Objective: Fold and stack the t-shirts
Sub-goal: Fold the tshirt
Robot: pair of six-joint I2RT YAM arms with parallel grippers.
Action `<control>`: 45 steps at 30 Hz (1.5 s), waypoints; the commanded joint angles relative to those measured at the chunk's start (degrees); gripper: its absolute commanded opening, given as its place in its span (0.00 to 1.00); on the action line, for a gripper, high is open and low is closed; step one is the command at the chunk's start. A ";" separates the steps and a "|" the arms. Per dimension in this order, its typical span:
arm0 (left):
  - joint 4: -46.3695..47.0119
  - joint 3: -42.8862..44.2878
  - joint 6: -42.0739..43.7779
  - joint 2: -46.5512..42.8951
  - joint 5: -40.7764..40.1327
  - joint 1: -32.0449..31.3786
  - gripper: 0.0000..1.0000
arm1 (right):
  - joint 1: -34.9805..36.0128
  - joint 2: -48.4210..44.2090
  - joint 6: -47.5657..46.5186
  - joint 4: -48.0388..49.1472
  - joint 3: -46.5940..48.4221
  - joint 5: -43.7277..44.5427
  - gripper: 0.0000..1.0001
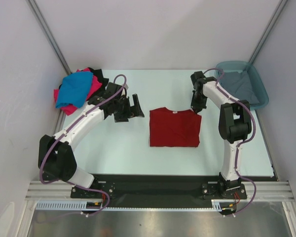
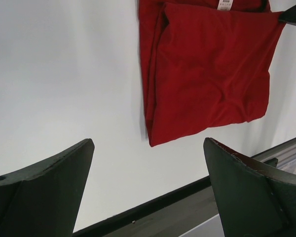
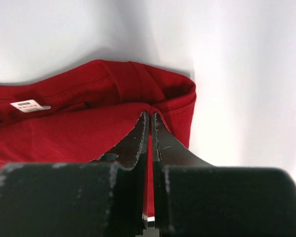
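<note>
A dark red t-shirt (image 1: 174, 127) lies folded into a rough square mid-table, its white neck label at the far edge. My right gripper (image 1: 196, 109) sits at its far right corner, and in the right wrist view the right gripper (image 3: 150, 115) is shut on a fold of the red t-shirt (image 3: 64, 133), with red cloth showing between the jaws. My left gripper (image 1: 133, 106) hangs open left of the shirt. In the left wrist view the left gripper (image 2: 149, 143) holds nothing, with the red t-shirt (image 2: 212, 74) beyond it. A blue t-shirt (image 1: 76, 89), a pink one (image 1: 94, 87) and a black one (image 1: 99, 76) are heaped at the back left.
A teal plastic tub (image 1: 261, 85) stands at the back right with a grey t-shirt (image 1: 239, 84) inside it. White walls close in the table on three sides. The black base rail (image 1: 153, 185) runs along the near edge.
</note>
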 commanded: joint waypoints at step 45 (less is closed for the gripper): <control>15.75 33.37 7.15 34.43 29.04 -5.30 0.83 | -7.28 5.70 3.37 2.13 23.26 -4.47 0.78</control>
